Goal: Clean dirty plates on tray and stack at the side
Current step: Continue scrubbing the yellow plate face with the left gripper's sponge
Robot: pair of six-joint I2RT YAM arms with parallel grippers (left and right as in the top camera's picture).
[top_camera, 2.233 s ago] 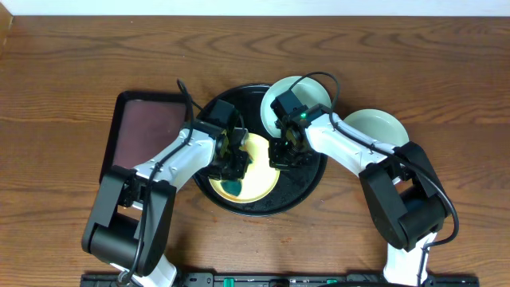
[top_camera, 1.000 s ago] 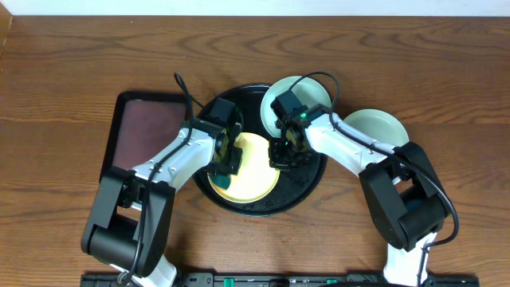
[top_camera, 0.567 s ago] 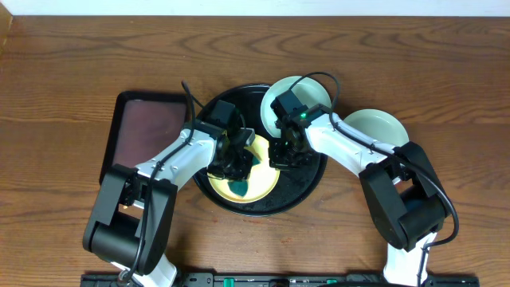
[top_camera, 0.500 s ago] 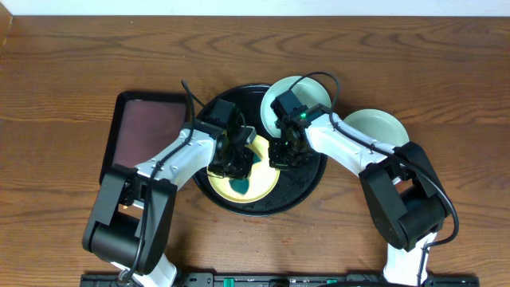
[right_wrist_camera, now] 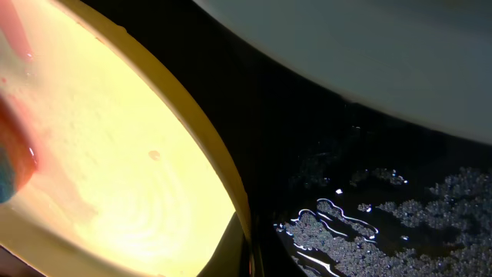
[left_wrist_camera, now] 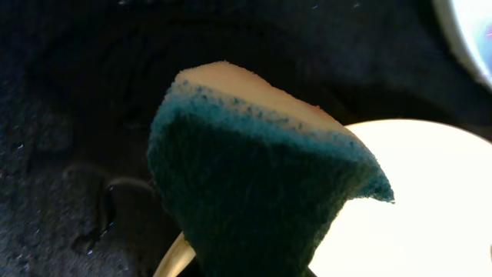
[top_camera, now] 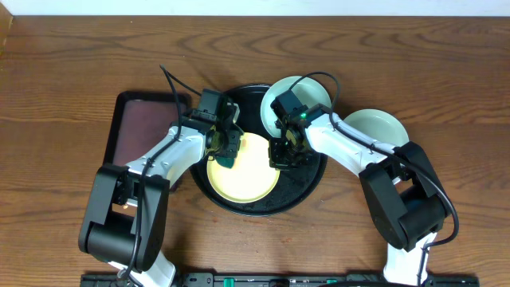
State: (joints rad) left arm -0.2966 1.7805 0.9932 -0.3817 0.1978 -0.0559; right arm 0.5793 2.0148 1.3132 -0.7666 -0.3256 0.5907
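A pale yellow plate [top_camera: 245,169] lies in the round black tray [top_camera: 307,179]. My left gripper [top_camera: 225,150] is shut on a green sponge [top_camera: 229,162] at the plate's upper left edge. In the left wrist view the sponge [left_wrist_camera: 254,177] fills the middle and hides the fingers, with the yellow plate [left_wrist_camera: 419,208] beside it. My right gripper [top_camera: 283,158] is shut on the yellow plate's right rim [right_wrist_camera: 223,177]. A thin red smear [right_wrist_camera: 19,158] shows at the plate's far side. One mint plate [top_camera: 296,94] overlaps the tray's back rim, and another mint plate [top_camera: 378,127] rests on the table to the right.
A dark brown rectangular tray [top_camera: 143,127] lies on the table left of the black tray, under my left arm. Water droplets [right_wrist_camera: 369,223] cover the black tray's floor beside the yellow plate. Bare wood surrounds everything.
My left gripper has carried the sponge from the yellow plate's middle up and left to its upper left edge. The right gripper has stayed on the rim.
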